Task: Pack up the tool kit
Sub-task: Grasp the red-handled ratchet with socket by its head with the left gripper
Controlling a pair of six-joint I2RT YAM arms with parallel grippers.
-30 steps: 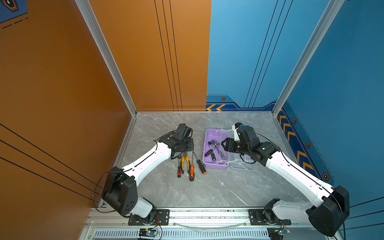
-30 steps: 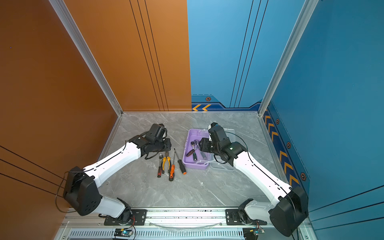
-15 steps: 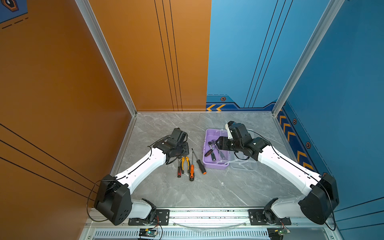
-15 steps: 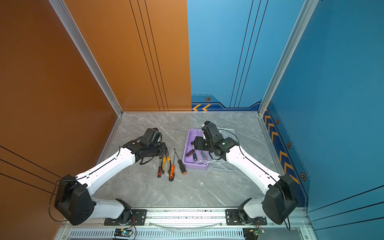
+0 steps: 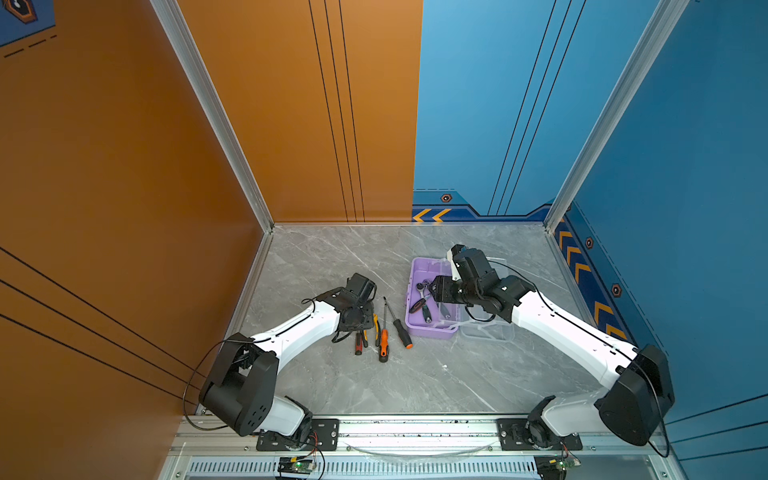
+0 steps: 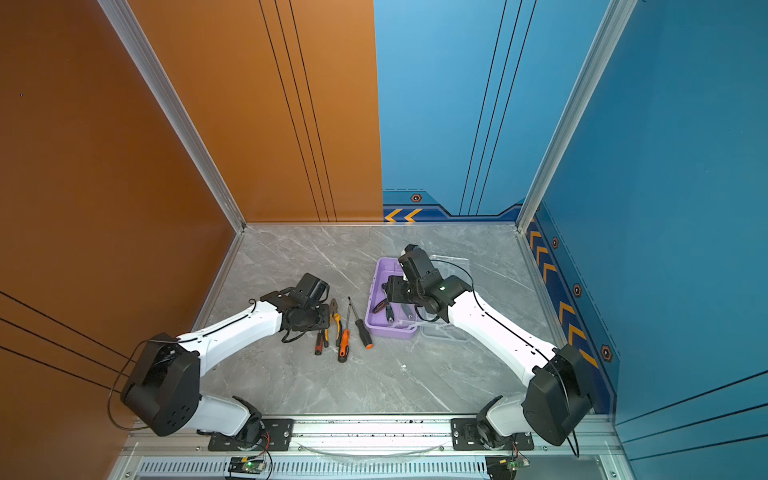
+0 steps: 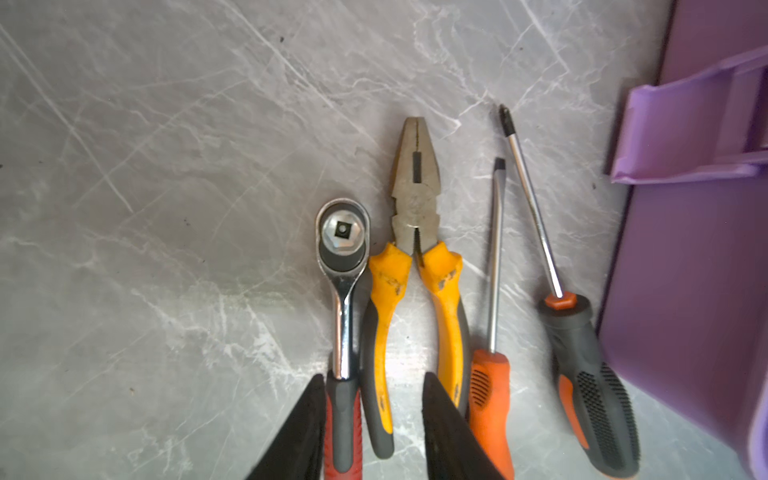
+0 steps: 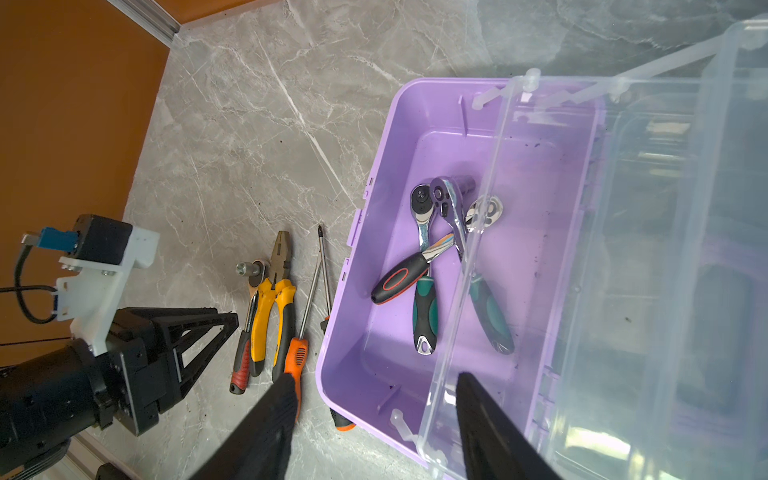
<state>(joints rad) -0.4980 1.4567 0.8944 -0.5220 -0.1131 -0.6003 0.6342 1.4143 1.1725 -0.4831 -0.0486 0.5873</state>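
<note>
Lilac case (image 6: 390, 331) sits open at three o'clock of the pliers (image 6: 334, 318), three ratchets (image 8: 424, 257) inside. My left gripper (image 7: 370, 382) is spread, straddling the red-handled ratchet (image 7: 343, 291) and one pliers handle; my right gripper (image 8: 374, 382) hangs spread, empty, over the case.

**A:** What is kept in the lilac case (image 8: 436, 158)?

**B:** Three wrenches are seen crossed on its floor: a black-handled ratchet (image 8: 399, 278), a green-handled ratchet (image 8: 424, 307) and a second green-handled ratchet (image 8: 490, 311) (viewed through the clear lid (image 8: 665, 249), which is folded open away from the loose tools).

**A:** And beside the case?

**B:** Four tools are laid flat in a row along its long wall. Nearest is a grey-and-orange Phillips screwdriver (image 7: 582, 345), then an orange flat screwdriver (image 7: 490, 390), yellow-handled pliers (image 7: 415, 216) and, farthest, a red-handled ratchet (image 7: 343, 241).
</note>
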